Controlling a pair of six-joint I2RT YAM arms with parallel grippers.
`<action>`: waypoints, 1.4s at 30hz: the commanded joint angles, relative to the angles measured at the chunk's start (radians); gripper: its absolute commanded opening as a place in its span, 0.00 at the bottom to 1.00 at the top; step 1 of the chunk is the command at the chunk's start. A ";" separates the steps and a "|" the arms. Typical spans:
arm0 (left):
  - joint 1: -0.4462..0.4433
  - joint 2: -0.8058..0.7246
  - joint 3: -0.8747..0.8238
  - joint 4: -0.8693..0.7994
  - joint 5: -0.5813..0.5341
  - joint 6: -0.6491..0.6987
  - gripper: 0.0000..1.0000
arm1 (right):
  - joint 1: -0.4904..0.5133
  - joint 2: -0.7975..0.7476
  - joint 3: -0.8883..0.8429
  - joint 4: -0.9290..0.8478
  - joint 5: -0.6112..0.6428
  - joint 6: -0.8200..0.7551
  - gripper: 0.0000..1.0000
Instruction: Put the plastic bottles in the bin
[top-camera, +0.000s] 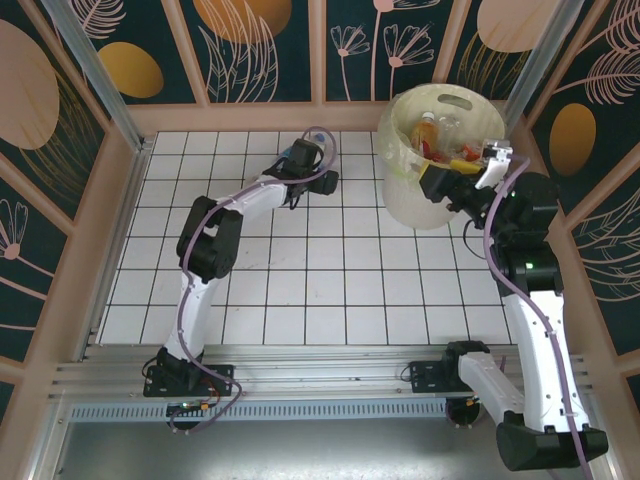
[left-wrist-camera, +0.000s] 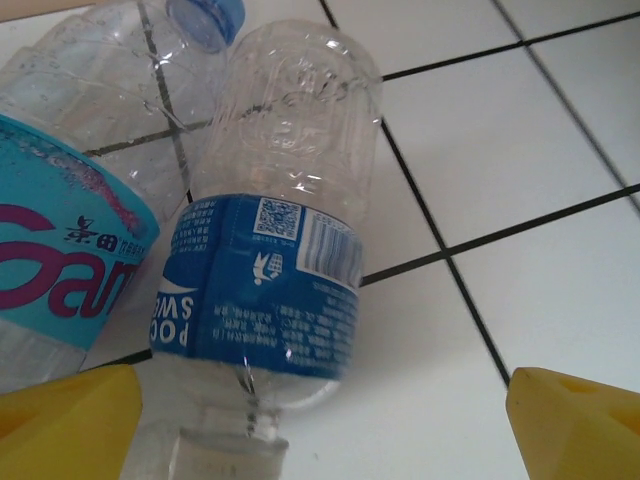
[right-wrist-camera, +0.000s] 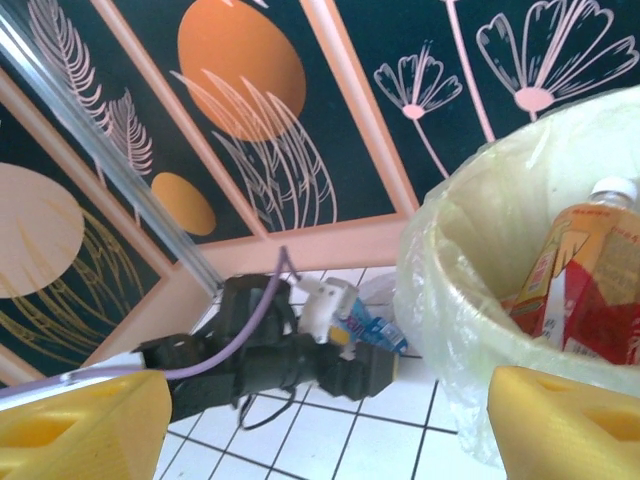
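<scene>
- The left gripper (left-wrist-camera: 320, 435) has its 2 yellow fingers spread wide, 1 on each side of a clear plastic bottle with a dark blue label (left-wrist-camera: 275, 280). That bottle is lying on its side on the white tiled table (left-wrist-camera: 560, 130). Nothing is clamped, and my guess is it's lining up to pinch across the body.
- A second clear bottle with a cyan label (left-wrist-camera: 60, 260) sits right up against it on the left and looks to be touching. Closing the fingers could nudge that one.
- The right gripper (right-wrist-camera: 320, 425) is spread wide too, with nothing between its fingers. It hangs by the rim of the big round cream plastic bin (right-wrist-camera: 440, 270) with the clear bag liner, which is a sensible drop spot.
- An orange-and-red labelled bottle (right-wrist-camera: 585, 290) is in the bin, along with others.
- The top view puts the 2 loose bottles at the far middle of the table, off to the bin's left.
- The left wrist view gives label print and how the bottles lean together, which is a blur under the arm from above.
- The right wrist view catches the left arm (right-wrist-camera: 270, 360) side-on, low over the tiles.
</scene>
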 joint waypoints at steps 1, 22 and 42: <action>0.001 0.061 0.088 -0.073 -0.056 0.044 0.95 | 0.010 -0.029 -0.026 -0.017 -0.076 0.030 0.86; 0.005 0.243 0.302 -0.168 -0.016 0.071 0.81 | 0.035 -0.080 -0.168 -0.052 -0.289 0.051 0.97; 0.005 0.241 0.347 -0.252 0.135 0.069 0.67 | 0.037 -0.069 -0.171 -0.059 -0.252 0.057 0.96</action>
